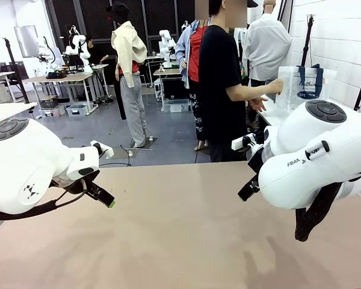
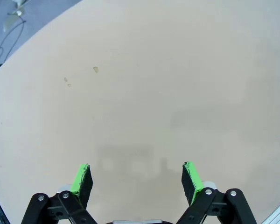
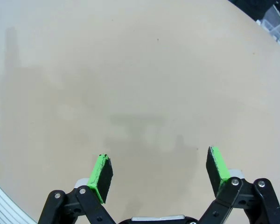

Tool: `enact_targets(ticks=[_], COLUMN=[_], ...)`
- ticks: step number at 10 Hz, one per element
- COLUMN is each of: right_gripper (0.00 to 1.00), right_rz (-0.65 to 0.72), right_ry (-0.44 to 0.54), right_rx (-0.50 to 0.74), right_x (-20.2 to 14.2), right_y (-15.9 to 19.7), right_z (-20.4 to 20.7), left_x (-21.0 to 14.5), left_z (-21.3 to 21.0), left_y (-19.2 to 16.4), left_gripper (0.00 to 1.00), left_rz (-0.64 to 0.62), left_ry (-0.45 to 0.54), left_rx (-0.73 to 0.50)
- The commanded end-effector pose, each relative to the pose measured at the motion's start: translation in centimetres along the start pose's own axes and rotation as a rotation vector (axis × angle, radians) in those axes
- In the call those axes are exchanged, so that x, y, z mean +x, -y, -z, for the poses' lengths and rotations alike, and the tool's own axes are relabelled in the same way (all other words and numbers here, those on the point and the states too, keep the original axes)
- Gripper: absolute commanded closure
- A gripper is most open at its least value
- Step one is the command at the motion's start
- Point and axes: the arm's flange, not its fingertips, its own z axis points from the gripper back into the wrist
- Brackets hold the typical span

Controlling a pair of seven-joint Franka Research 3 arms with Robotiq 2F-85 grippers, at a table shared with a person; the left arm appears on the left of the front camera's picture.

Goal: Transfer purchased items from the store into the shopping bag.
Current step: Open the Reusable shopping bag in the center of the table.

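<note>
At far right, a person (image 1: 219,72) holds a translucent plastic shopping bag (image 1: 301,84).
Probably light, floppy, slippery: take its navy handles (image 1: 317,75); left gripper (image 2: 136,166) and right gripper (image 3: 158,155) gape empty.

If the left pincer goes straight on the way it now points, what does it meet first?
Most likely the tan table top itself: the left pincer, open, points down at it; how far is unclear.
</note>
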Motion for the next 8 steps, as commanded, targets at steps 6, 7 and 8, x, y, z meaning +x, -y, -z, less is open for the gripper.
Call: enact_targets(ticks=[6, 7, 8], right_gripper=[0.0, 0.0, 0.0], right_rz=[-0.002, -0.002, -0.002], right_ry=[0.0, 0.0, 0.0], right_rx=[-0.001, -0.001, -0.001], right_x=[0.02, 0.02, 0.02], right_y=[-0.08, -0.08, -0.08], right_z=[0.01, 0.01, 0.01], left_x=[-0.02, -0.02, -0.02], left_z=[0.0, 0.0, 0.0], left_y=[-0.06, -0.06, -0.06], left_gripper=[0.0, 0.0, 0.0], left_rz=[-0.001, -0.001, -0.001], left_ry=[0.0, 0.0, 0.0], left_rx=[0.001, 0.001, 0.001])
